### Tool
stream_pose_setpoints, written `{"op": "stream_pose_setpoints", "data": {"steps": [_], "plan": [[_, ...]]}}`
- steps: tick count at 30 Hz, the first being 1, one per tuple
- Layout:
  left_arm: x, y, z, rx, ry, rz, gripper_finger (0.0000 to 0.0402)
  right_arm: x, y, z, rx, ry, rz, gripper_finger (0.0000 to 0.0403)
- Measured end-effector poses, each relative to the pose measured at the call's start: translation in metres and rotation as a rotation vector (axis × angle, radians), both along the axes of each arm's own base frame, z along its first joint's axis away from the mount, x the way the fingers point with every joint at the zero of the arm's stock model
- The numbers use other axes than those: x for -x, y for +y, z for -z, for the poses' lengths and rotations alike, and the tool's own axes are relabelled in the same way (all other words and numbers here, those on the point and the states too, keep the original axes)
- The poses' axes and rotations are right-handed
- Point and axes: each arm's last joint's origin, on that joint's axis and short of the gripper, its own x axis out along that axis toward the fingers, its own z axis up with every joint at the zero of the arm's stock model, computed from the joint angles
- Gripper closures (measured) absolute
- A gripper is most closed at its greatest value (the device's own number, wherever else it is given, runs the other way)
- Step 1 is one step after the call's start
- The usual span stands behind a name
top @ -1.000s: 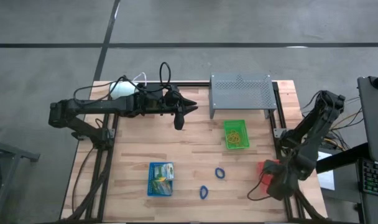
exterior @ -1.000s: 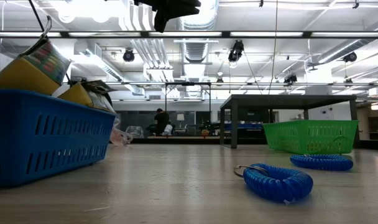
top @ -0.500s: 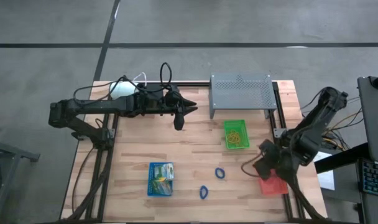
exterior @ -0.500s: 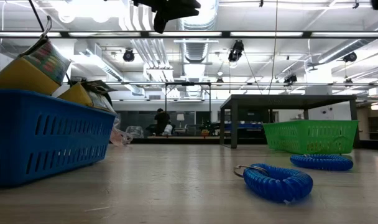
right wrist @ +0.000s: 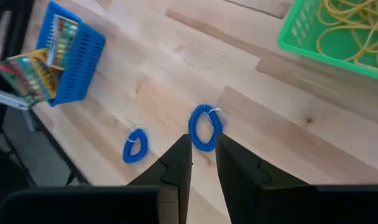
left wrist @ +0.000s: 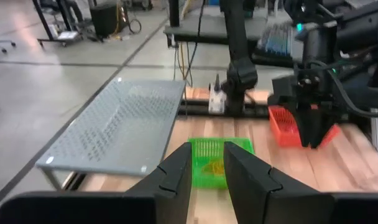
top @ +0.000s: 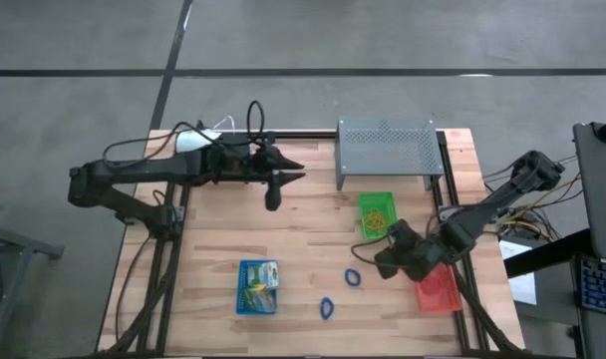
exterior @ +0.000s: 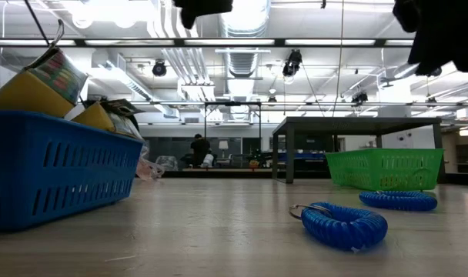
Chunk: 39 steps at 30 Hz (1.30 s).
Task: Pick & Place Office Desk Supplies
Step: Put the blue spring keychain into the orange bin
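Two blue coil loops (top: 353,277) (top: 326,308) lie flat on the wooden table near its front edge. My right gripper (top: 380,265) hangs just to the right of the nearer-right loop (right wrist: 204,127), slanting down at it, open by a narrow gap with nothing between its fingers. The other loop (right wrist: 134,146) lies farther off. The blue tray (top: 258,287) holds green-and-white packets. The green tray (top: 377,214) holds yellow rubber bands. My left gripper (top: 299,173) hovers high over the far left of the table, open by a narrow gap and holding nothing (left wrist: 207,162).
A red tray (top: 438,291) stands at the front right corner, behind my right gripper. The grey perforated stand (top: 386,150) stands at the far edge behind the green tray. A white cylinder with cable (top: 188,143) lies at the far left corner. Bare wood lies between the trays.
My right gripper has swung from over the red tray toward the table's left, turning as it went, and now hangs beside the nearer-right blue loop. My left arm has drawn back a little toward the table's left and rolled slightly. Nothing on the table has moved.
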Motion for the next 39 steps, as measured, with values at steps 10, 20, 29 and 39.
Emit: {"op": "stream_pose_setpoints", "data": {"steps": [10,20,29,39], "plan": [[0.051,-0.008,-0.013,-0.065,0.125,0.034,0.0303,-0.028,0.002,0.027,-0.076,0.104,0.038,0.0337],[0.092,-0.014,0.029,-0.112,-0.005,0.036,0.0303,-0.058,0.004,0.035,-0.047,0.161,0.038,0.0340],[0.130,-0.020,0.065,-0.071,-0.060,0.021,0.0303,-0.078,0.012,0.042,-0.028,0.288,0.062,0.0339],[0.173,-0.027,0.098,0.006,-0.096,0.004,0.0303,-0.098,0.024,0.055,-0.064,0.355,0.037,0.0339]]}}
